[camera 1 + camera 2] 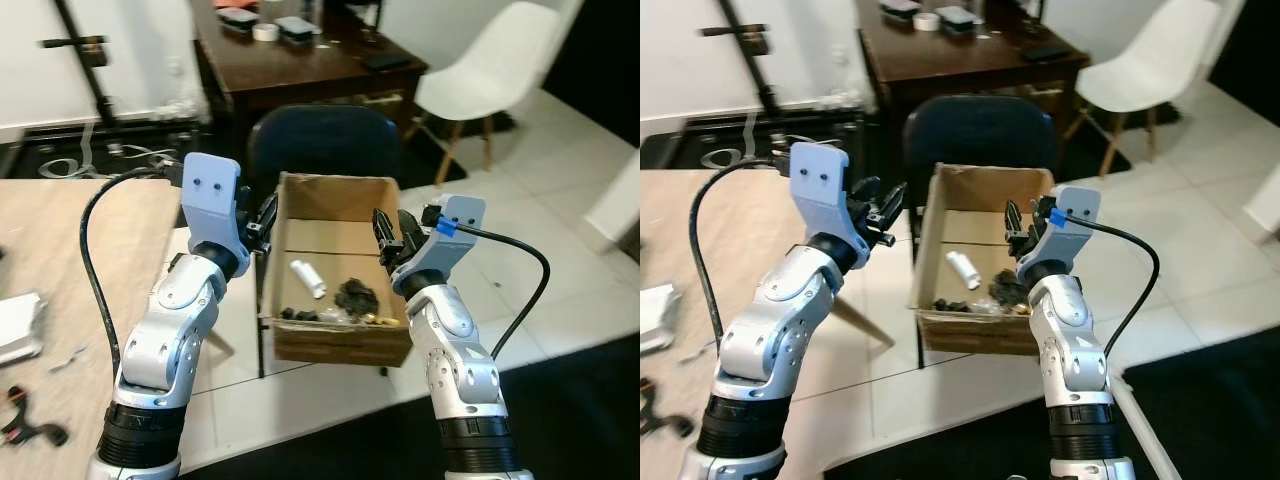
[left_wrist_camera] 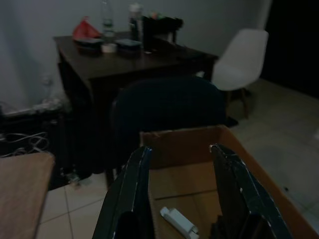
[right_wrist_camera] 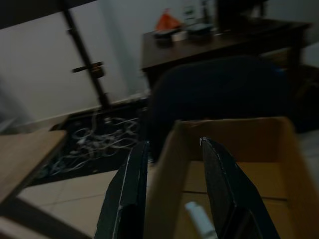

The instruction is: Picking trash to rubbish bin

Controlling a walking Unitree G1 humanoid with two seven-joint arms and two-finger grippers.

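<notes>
A brown cardboard box (image 1: 340,342) stands open in front of me. Inside lie a white tube (image 1: 307,277), dark crumpled scraps (image 1: 355,295) and small bits along the front wall. My left gripper (image 1: 262,222) is raised at the box's left wall, open and empty. In the left wrist view its fingers (image 2: 135,189) frame the tube (image 2: 178,222) inside the box. My right gripper (image 1: 390,238) hovers over the box's right side, also open, with nothing held. The right wrist view looks past its fingers (image 3: 130,189) at the box (image 3: 239,130).
A dark blue chair (image 1: 320,140) stands behind the box, then a dark desk (image 1: 300,70) with small items. A white chair (image 1: 490,70) is at back right. A wooden table (image 1: 60,260) with a white object (image 1: 15,325) is on my left. Cables (image 1: 100,160) lie on the floor.
</notes>
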